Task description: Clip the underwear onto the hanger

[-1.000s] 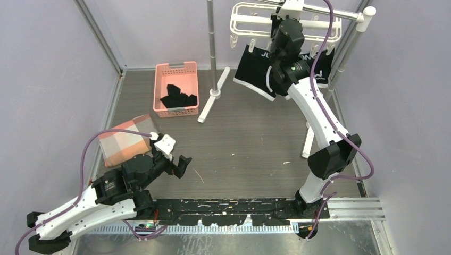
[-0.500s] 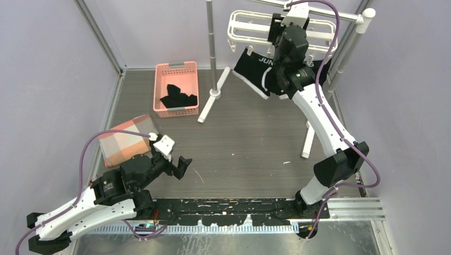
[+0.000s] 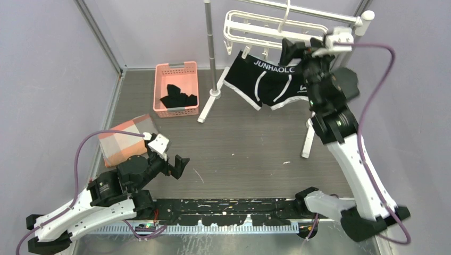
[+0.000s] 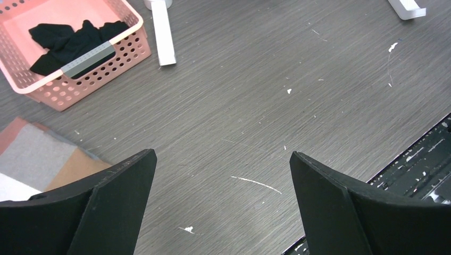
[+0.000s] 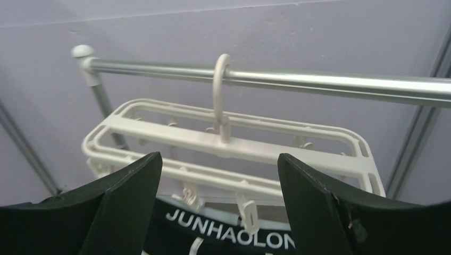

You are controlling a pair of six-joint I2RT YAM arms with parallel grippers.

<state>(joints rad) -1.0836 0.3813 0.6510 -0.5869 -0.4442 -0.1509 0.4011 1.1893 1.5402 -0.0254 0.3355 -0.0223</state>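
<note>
The underwear (image 3: pixel 266 79), black briefs with white piping and JUNHAOLONG lettering, hangs by its waistband under the white hanger (image 3: pixel 266 25). The hanger's hook sits on the metal rail. In the right wrist view, two small clips (image 5: pixel 247 210) reach down onto the waistband (image 5: pixel 228 241) below the hanger (image 5: pixel 234 146). My right gripper (image 3: pixel 302 49) (image 5: pixel 219 159) stands open in front of the right part of the underwear, holding nothing. My left gripper (image 3: pixel 173 162) (image 4: pixel 223 159) is open low over the tabletop at the near left, nothing between its fingers.
A pink basket (image 3: pixel 176 87) (image 4: pixel 80 58) at the back left holds plain black garments (image 3: pixel 179 98). A folded pink and grey cloth (image 3: pixel 125 141) lies beside my left arm. The rail stand's pole (image 3: pixel 211 42) and its white feet (image 3: pixel 213 101) (image 3: pixel 307 138) stand near the hanger.
My right gripper has opened, let go of the hanger and drawn back to the right. The underwear now hangs free from the hanger, shifted left. My left arm has barely moved.
</note>
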